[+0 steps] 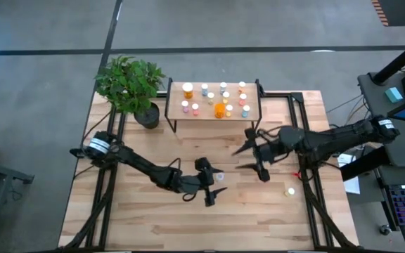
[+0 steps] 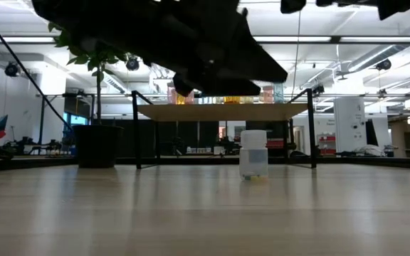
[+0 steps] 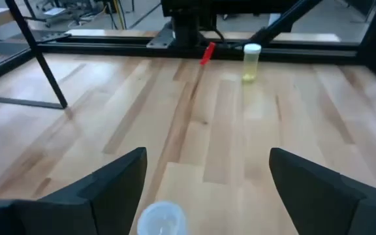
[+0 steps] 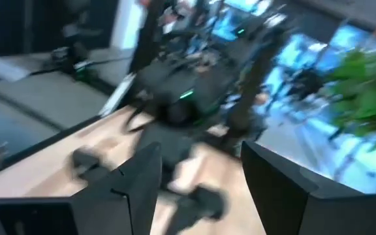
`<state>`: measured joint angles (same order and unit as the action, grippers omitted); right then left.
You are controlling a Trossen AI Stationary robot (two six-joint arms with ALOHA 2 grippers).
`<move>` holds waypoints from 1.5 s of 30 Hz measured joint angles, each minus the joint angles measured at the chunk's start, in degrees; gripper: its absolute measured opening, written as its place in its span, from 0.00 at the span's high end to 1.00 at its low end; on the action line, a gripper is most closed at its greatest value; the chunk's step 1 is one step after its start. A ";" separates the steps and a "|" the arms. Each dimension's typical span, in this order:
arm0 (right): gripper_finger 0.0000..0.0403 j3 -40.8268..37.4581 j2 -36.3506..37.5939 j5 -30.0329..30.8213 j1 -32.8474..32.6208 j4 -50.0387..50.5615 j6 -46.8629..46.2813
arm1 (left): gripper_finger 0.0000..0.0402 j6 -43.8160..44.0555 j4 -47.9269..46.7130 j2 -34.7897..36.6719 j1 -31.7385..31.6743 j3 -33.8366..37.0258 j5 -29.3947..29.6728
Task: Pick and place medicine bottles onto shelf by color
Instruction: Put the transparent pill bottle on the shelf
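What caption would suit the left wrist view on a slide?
Open left gripper poised over a white-capped bottle; a yellow bottle stands farther off on the wooden table.

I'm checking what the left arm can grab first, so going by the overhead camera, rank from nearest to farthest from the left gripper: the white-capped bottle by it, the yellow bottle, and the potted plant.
From the left gripper:
1. White-capped bottle, right between its open fingers.
2. Yellow bottle, off toward the right arm's side.
3. Potted plant, at the far edge beside the shelf.

The right gripper (image 4: 198, 176), jaws apart, faces the left arm (image 4: 175, 104) over the wooden table (image 4: 51, 163), a plant (image 4: 364, 85) beside.
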<state>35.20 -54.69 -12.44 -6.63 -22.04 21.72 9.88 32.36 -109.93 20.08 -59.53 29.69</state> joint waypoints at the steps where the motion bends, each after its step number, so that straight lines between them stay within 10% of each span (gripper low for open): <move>1: 0.50 0.00 0.45 0.00 1.18 -0.92 0.05 | 0.24 -0.81 -0.11 -0.38 -0.04 -0.54 0.14; 45: 0.50 -1.16 13.89 -0.85 5.53 12.90 3.84 | 0.24 2.96 2.38 -8.40 -3.09 1.18 -1.59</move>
<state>34.04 -40.80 -13.29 -1.10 -9.14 25.56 12.84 34.74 -118.33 16.99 -58.35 28.10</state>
